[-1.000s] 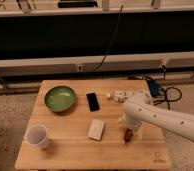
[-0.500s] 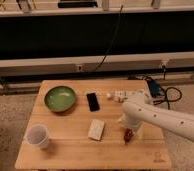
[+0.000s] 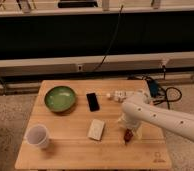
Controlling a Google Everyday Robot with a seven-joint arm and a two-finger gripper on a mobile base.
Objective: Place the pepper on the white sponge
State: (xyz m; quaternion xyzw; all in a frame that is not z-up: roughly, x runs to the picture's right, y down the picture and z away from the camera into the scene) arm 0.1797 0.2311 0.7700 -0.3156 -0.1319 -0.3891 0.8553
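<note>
Cup (image 3: 38, 136), white, stands at 8 o'clock from the white sponge (image 3: 96, 129). Pepper (image 3: 126, 136) lies on the wooden table (image 3: 80, 156) at 3 o'clock from the sponge, apart from it. Gripper (image 3: 127, 132) hangs right over the pepper, fingers spread wide; contact cannot be told. Farther back from the sponge: black rectangle (image 3: 93, 101) at 12 o'clock, green bowl (image 3: 60, 98) at 10 o'clock, white packet (image 3: 119, 94) at 1 o'clock.
</note>
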